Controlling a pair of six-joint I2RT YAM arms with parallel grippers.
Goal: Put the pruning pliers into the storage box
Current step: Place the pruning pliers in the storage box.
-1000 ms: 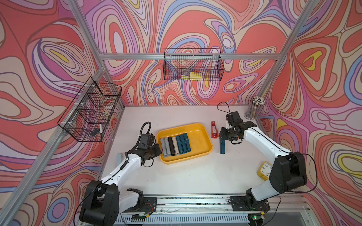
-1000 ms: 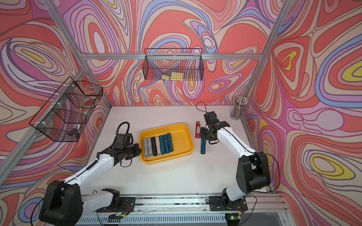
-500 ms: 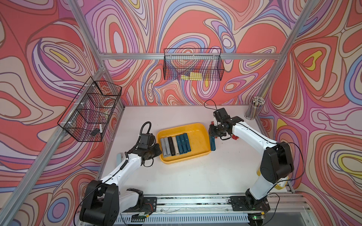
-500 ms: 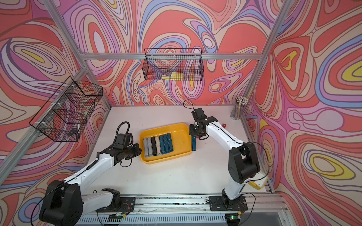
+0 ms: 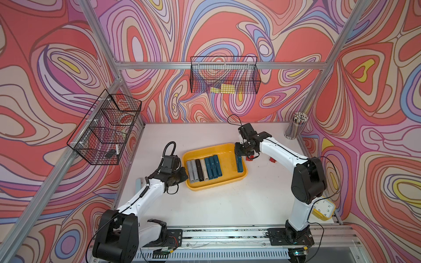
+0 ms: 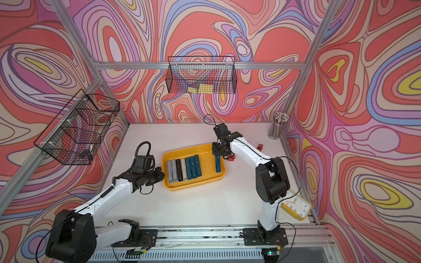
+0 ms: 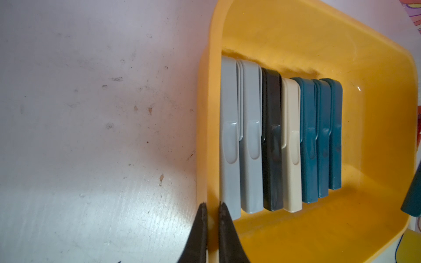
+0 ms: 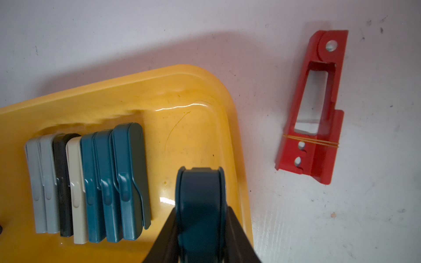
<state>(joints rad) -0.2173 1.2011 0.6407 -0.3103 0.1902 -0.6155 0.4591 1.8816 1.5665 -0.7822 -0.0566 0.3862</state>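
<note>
Broadly, the job looks well past halfway. On the white worktop (image 5: 227,205), the yellow storage box (image 5: 227,166) sits centrally. Its 9 o'clock rim is pinched between the nearly closed fingers of the left hand (image 7: 212,211), apparently to steady it. Seven pruning pliers (image 5: 204,168) lie side by side in the box's 9 o'clock half: two grey, one black, one beige, three teal. The right hand (image 5: 238,154) is clamped on an eighth, a teal plier (image 5: 239,164), hanging end-down over the box's 3 o'clock end and not yet released. One red plier (image 8: 312,109) lies on the worktop just past the box at 3 o'clock. Another red plier (image 6: 259,146) lies farther out the same way, so both are left to collect.
</note>
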